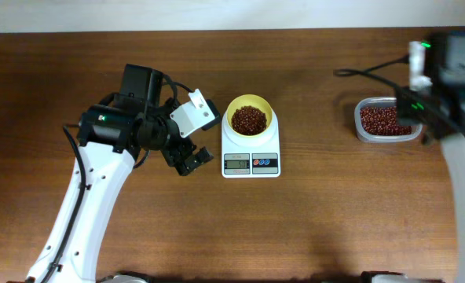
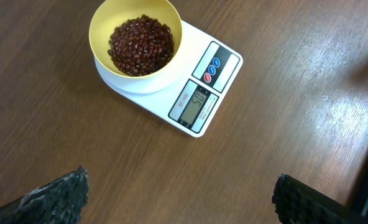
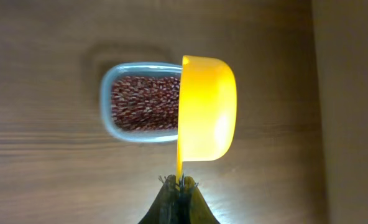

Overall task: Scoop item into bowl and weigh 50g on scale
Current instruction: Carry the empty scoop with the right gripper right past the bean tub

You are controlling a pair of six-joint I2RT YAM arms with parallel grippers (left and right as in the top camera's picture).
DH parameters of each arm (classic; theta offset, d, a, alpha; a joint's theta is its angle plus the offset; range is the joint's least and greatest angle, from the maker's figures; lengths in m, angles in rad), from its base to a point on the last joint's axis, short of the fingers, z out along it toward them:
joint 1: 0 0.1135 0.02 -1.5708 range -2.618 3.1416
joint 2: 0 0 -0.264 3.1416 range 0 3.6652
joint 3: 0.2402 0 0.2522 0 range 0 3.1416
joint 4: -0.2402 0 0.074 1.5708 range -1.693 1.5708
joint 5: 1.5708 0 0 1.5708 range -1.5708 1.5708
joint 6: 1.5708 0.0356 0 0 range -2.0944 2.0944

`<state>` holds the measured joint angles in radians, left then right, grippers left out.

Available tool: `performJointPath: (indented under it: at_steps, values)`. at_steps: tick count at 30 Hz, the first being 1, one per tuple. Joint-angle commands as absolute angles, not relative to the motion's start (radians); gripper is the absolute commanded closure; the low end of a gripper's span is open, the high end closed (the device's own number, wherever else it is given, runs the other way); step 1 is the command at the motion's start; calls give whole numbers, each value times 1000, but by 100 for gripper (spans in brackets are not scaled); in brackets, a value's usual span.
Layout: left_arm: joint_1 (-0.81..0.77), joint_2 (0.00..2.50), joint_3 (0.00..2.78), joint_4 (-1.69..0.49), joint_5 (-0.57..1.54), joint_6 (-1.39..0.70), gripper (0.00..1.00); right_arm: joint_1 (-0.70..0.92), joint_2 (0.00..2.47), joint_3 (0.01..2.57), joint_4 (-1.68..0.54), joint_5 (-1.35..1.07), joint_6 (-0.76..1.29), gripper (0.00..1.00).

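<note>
Since the bowl (image 1: 269, 118) already sat on the scale (image 1: 250, 163) with a heap of beans (image 1: 249, 120) filling its bottom, the scooping looked mostly done. What seemed left was to check the reading and trim or top up if it missed fifty grams.

From overhead, the scale stood mid-table (image 1: 319, 220), with the tub (image 1: 361, 130) of spare beans well apart to the right. The left claw (image 1: 195, 161) hung just beside the scale, but that view hid the right arm's end under its own body.

The left wrist view supplied what the overhead could not. The lit display (image 2: 198, 102) appeared to read about fifty, though the digits were too small to be certain. That claw's fingers (image 2: 59, 190) were spread wide and held nothing.

Only the right wrist view showed the right claw (image 3: 179, 182) pressed onto the handle of the yellow scoop (image 3: 207, 109). The scoop was turned on edge above the tub, its inside hidden.
</note>
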<state>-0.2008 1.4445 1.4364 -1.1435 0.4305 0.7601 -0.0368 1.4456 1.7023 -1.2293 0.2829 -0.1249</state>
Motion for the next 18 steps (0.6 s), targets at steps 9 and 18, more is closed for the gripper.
performJointPath:
  at_steps: [9, 18]
  values:
    - [-200, 1444, 1434, -1143, 448, 773, 1, -106, 1239, 1338, -1439, -237, 320, 96]
    - [-200, 1444, 1434, -1143, 448, 773, 1, -106, 1238, 794, -1057, -414, 376, 96]
